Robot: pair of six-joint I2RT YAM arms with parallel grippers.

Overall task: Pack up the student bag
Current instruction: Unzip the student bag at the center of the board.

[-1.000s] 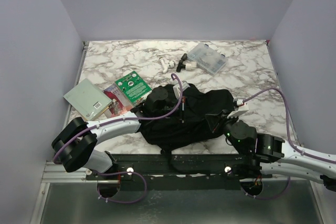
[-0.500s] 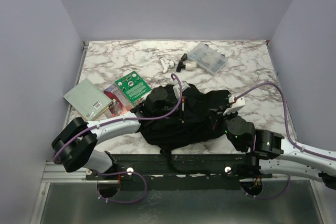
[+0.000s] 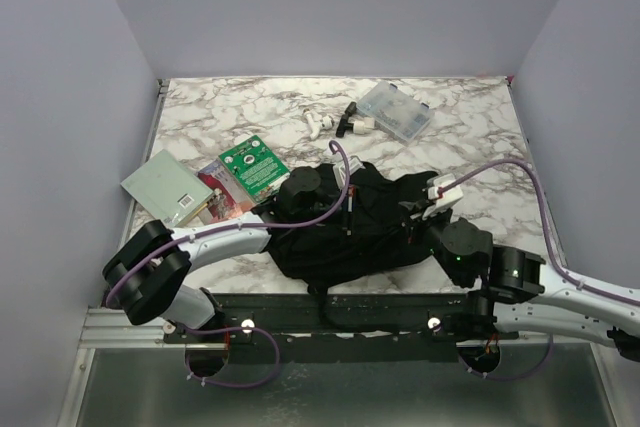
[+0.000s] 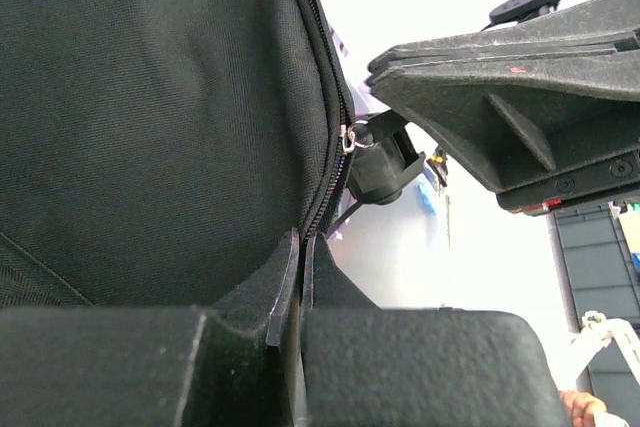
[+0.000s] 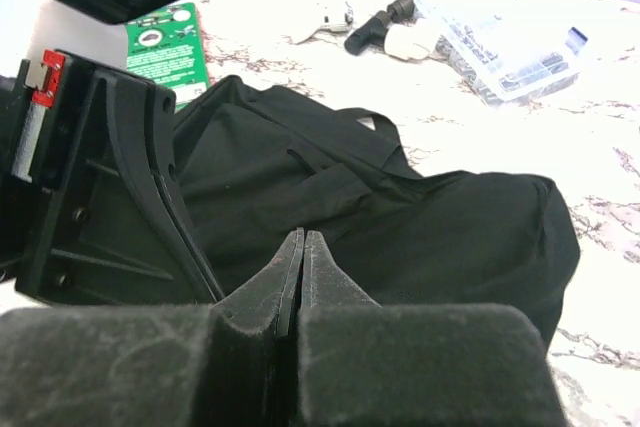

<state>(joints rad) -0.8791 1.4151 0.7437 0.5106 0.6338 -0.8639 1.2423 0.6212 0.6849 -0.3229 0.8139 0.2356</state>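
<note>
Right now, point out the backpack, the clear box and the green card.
backpack (image 3: 385,209): top view, bare fabric middle.
clear box (image 3: 395,112): top view, lid centre.
green card (image 3: 253,163): top view, printed face centre.

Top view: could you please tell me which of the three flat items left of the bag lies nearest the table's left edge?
The pale grey book; the red book and the green card lie closer to the bag.

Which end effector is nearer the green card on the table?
Left. The left end effector is at the student bag, just right of the green card; the right end effector is farther right.
</note>
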